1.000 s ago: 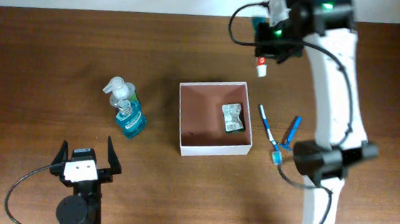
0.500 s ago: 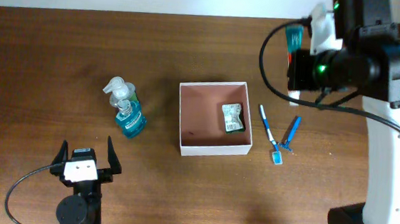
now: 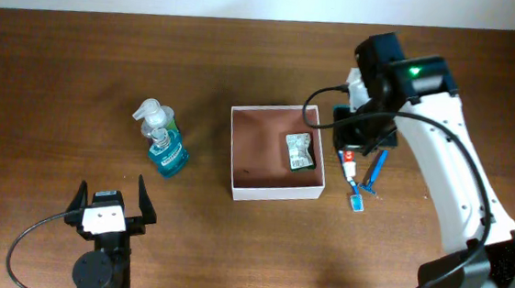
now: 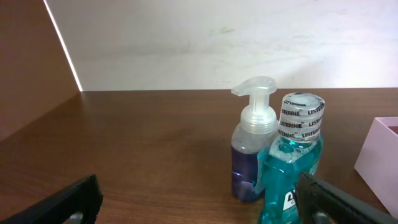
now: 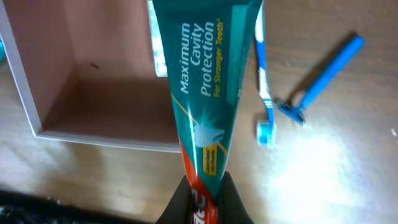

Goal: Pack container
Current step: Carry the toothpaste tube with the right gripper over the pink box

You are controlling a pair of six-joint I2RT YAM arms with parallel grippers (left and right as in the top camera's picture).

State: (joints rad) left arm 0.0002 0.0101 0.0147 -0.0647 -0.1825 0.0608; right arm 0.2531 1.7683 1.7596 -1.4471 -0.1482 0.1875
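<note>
Teal toothpaste tube point(image 5: 205, 93) pinched tight in right gripper point(image 5: 202, 198), which has swung in from the table's far edge to the 3 o'clock rim of the mid-table container point(image 3: 235, 151), so drop-in looks next; left gripper point(image 3: 111, 192) gapes wide, idle at 7 o'clock.
</note>
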